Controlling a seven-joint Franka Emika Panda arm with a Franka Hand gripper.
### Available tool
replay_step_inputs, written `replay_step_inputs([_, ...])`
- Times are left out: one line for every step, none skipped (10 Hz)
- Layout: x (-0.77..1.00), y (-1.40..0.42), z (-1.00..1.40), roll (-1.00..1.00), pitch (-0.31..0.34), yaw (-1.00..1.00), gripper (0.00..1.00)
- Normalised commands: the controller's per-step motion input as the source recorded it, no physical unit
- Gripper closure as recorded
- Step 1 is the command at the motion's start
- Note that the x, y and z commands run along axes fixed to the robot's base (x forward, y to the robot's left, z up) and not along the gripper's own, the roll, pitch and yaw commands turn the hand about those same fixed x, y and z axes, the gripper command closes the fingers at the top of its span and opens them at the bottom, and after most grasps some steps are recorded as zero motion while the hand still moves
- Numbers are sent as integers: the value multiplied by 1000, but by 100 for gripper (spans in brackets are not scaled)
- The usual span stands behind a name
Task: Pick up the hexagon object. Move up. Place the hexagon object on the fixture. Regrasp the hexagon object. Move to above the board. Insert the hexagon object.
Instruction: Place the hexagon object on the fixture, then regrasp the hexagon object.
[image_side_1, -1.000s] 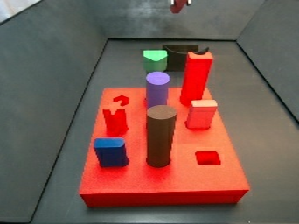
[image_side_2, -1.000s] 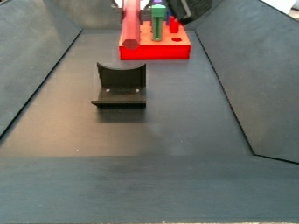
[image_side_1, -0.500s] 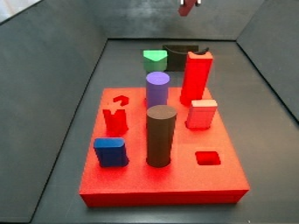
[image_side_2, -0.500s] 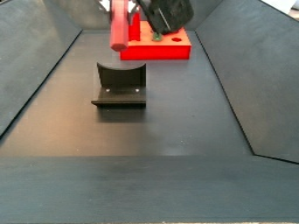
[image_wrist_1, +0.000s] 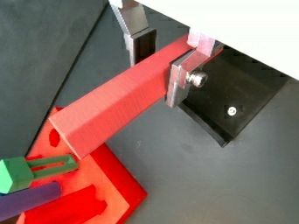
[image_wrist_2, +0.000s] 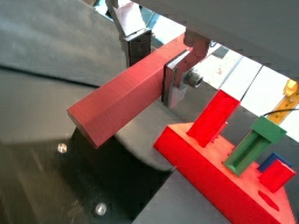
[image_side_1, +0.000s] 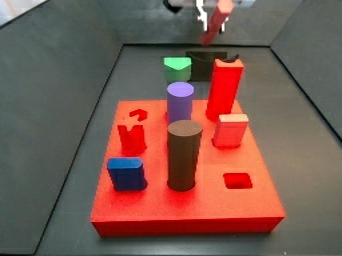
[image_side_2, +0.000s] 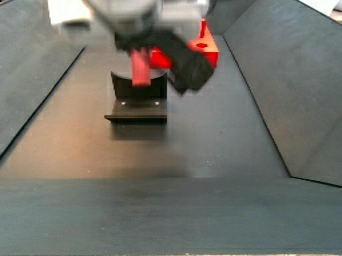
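Observation:
My gripper (image_wrist_1: 160, 66) is shut on the hexagon object (image_wrist_1: 111, 103), a long salmon-red rod clamped crosswise near its middle between the silver fingers (image_wrist_1: 181, 80). Both wrist views show the same hold on the rod (image_wrist_2: 117, 94) by the gripper (image_wrist_2: 158, 68). In a side view the blurred gripper (image_side_2: 140, 30) hangs over the black fixture (image_side_2: 138, 100), and the rod (image_side_2: 142, 68) points down toward its notch; contact cannot be judged. The red board (image_side_1: 201, 205) lies apart from the gripper (image_side_1: 211, 18), which is high at the back over the fixture (image_side_1: 207, 60).
On the board stand a tall red square pillar (image_side_1: 225, 88), a purple peg (image_side_1: 179, 102), a dark brown cylinder (image_side_1: 183, 155), a green peg (image_side_1: 177, 68), a blue block (image_side_1: 126, 173) and a pink block (image_side_1: 231, 130). Grey sloping walls (image_side_2: 40, 90) enclose the floor.
The gripper with the rod has come down and away from the board, and now hangs low over the fixture. The pegs on the board have not moved.

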Motion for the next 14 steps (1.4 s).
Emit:
replay_step_inputs([181,143,-1000,-318,137,-231,100])
replay_step_inputs([190,136,-1000,-197,75,-239,100])
replay_step_inputs([170,123,-863,-163,31,-232,100])
replay_step_inputs([133,88,-607,-158,-11,-206,100])
replay_step_inputs([114,73,-430,-163,-37,-178,100])
replay_step_inputs([90,65,-247,-159,-62,-139,100])
replay_step_inputs([79,60,-184,-150,-72,-109,100])
replay_step_inputs([78,60,-184,-144,-74,-75,100])
replay_step_inputs([77,60,-184,-143,-73,-54,100])
replay_step_inputs([0,0,0,0,0,0,0])
replay_step_inputs([0,0,1000,30,14,15,0])
replay_step_inputs([-5,1,1000,31,18,18,0])
replay_step_inputs([-25,3,1000,40,32,21,0])
replay_step_inputs([-34,-4,1000,54,46,18,0])
